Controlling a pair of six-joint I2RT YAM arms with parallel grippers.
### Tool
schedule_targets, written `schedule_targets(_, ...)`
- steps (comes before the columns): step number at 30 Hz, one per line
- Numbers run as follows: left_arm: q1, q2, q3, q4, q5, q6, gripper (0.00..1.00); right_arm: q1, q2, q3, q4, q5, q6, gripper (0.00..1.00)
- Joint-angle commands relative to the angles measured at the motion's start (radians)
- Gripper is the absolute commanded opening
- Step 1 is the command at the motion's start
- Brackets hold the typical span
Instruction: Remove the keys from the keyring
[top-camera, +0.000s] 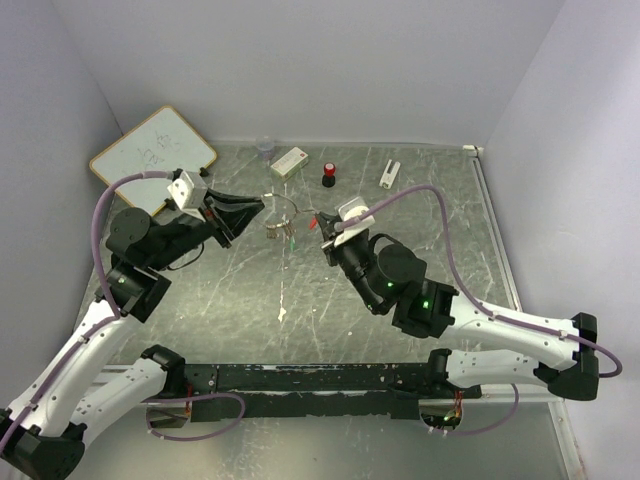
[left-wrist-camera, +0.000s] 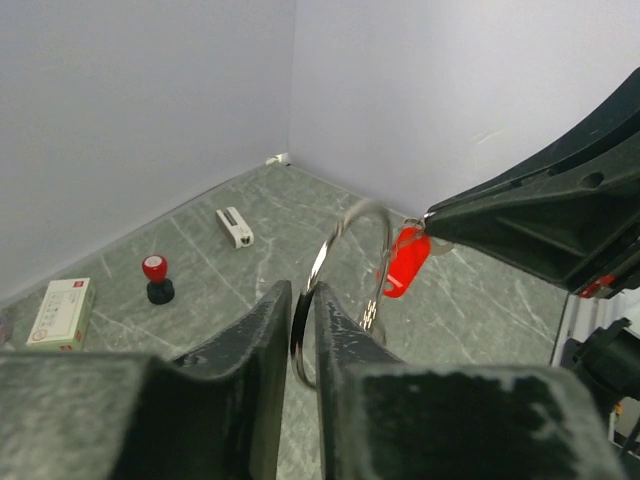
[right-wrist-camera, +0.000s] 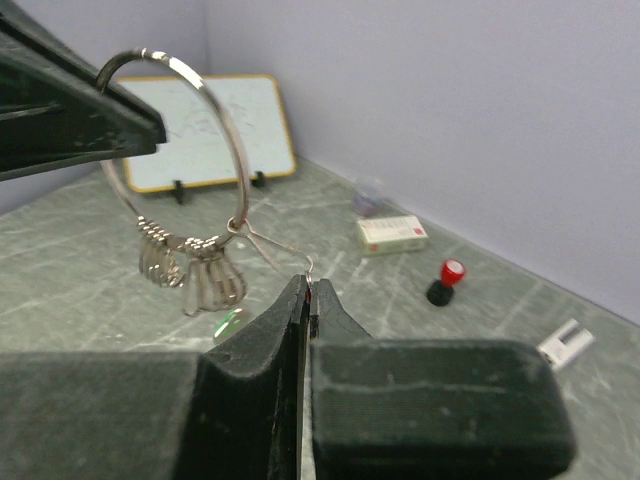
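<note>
Top view: the keyring (top-camera: 283, 207) hangs above the far middle of the worktop (top-camera: 400, 300), between the two tools. The left tool (top-camera: 258, 207) meets it at its 9 o'clock and the right tool (top-camera: 322, 222) sits at its 4 o'clock, with the red-headed key (top-camera: 313, 224) at its tip. The other keys (top-camera: 274, 232) dangle at the ring's 6 o'clock, the green-headed key (top-camera: 290, 240) just beside them. A white box (top-camera: 290, 162) and a red-capped black cylinder (top-camera: 328, 177) stand near, at 12 and 1 o'clock. A whiteboard (top-camera: 152, 155) leans at 10 o'clock of the left tool. The widest stretch of worktop lies toward 6 o'clock, down to the arm bases.

Left wrist view: the left tool (left-wrist-camera: 305, 335) is closed to a narrow slit, with the keyring (left-wrist-camera: 335, 250) wire pinched between its fingers (left-wrist-camera: 265, 330). The ring rises toward 12 o'clock. The red-headed key (left-wrist-camera: 405, 265) hangs at 2 o'clock, touching the right tool (left-wrist-camera: 432, 215). The walls meet well beyond.

Right wrist view: the right tool (right-wrist-camera: 306, 300) is pressed fully together. A sliver of red shows between its tips, and a thin wire link runs from there to the keyring (right-wrist-camera: 235, 150) at 11 o'clock. The left tool (right-wrist-camera: 155, 130) clamps the ring's 9 o'clock rim. The keys (right-wrist-camera: 190, 270) bunch at its bottom, and the green-headed key (right-wrist-camera: 228, 322) hangs lowest.
</note>
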Motion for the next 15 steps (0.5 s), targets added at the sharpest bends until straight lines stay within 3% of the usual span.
schedule_targets(1,-0.004,0.008,0.038,-0.017,-0.032,0.001,0.29,0.001,0.018,0.078,-0.101,0.13,-0.043,0.0)
schedule_targets(6,-0.003,0.026,0.034,-0.012,-0.042,-0.011,0.37,0.001,0.044,0.103,-0.11,0.16,-0.074,0.0)
schedule_targets(15,-0.003,0.072,-0.015,0.1,0.03,-0.068,0.36,0.011,0.057,0.104,-0.08,0.145,-0.099,0.0)
